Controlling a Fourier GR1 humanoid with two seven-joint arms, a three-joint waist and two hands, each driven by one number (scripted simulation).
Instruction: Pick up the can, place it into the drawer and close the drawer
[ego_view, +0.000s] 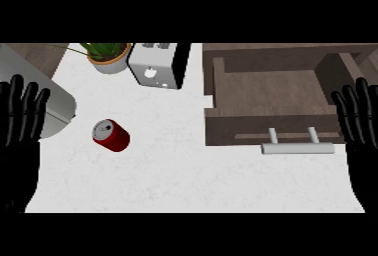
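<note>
A red can (111, 135) with a silver top stands upright on the white counter (184, 175), left of centre. The brown wooden drawer (273, 95) stands open at the upper right, its inside bare, with a silver bar handle (297, 147) on its front. My left hand (21, 117) shows at the left edge, open with fingers up, a short way left of the can. My right hand (358, 117) shows at the right edge, open with fingers up, beside the drawer's right end. Neither hand touches anything.
A silver toaster (156, 66) stands at the back, with a potted plant (108, 55) to its left. A grey rounded object (55, 107) sits at the counter's left edge, partly behind my left hand.
</note>
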